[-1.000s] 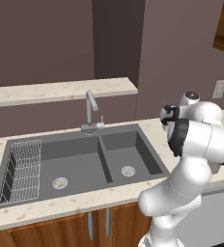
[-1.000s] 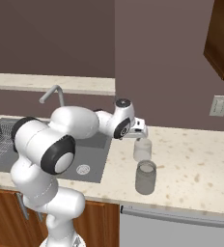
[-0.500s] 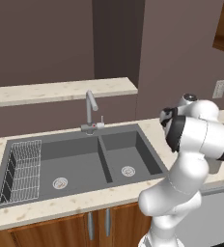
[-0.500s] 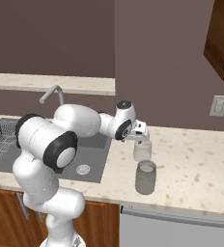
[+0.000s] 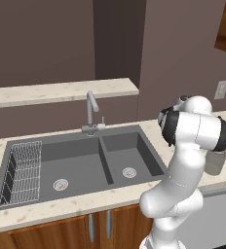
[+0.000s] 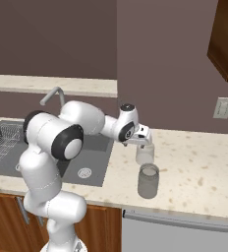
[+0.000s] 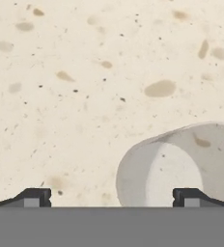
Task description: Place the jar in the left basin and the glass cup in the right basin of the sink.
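The glass cup, a pale clear tumbler, stands on the speckled counter to the right of the sink. My gripper hangs right over its rim, jaws open and empty. In the hand view the gripper is spread wide, and the cup's round rim lies off toward the right fingertip. The darker grey jar stands just in front of the cup, nearer the counter's edge, and peeks out beside my arm. The left basin has a wire rack; the right basin is the narrower one.
A curved steel tap rises behind the sink's divider. A raised ledge runs along the back wall. A wall outlet and a wooden upper cabinet are to the right. Bare counter stretches right of the glasses.
The hand has sunk a little closer to the glass cup. Its jaws have stayed open, and the cup and jar have not moved.
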Controlling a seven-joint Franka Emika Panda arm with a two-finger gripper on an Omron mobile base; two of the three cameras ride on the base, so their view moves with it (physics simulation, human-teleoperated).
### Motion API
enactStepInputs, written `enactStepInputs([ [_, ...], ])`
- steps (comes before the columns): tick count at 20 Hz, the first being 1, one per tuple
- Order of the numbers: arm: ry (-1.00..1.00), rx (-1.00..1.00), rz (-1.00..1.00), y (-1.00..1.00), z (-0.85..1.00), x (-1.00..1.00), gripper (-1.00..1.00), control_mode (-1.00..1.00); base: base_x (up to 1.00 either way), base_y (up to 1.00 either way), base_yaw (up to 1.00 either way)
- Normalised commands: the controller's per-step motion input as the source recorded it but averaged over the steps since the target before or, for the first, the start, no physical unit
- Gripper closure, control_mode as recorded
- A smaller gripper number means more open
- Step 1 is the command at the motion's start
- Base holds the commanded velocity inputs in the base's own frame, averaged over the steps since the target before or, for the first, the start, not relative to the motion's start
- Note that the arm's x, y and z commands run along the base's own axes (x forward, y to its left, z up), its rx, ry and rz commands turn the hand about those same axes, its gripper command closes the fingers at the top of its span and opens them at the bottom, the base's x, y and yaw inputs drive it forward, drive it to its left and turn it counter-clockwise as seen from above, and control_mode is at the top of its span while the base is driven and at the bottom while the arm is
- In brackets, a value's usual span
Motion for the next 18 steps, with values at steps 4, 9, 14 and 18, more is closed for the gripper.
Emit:
enactStepInputs([
  [4, 0.04, 0.00, 0.00, -0.13, -0.13, 0.11, -1.00, -1.00, 0.00, 0.00, 0.00],
  [9, 0.06, 0.00, 0.00, -0.15, -0.10, 0.09, -1.00, -1.00, 0.00, 0.00, 0.00],
  [14, 0.10, 0.02, 0.00, -0.06, -0.16, 0.09, -1.00, -1.00, 0.00, 0.00, 0.00],
  [18, 0.07, 0.08, 0.00, -0.02, -0.17, 0.06, -1.00, -1.00, 0.00, 0.00, 0.00],
])
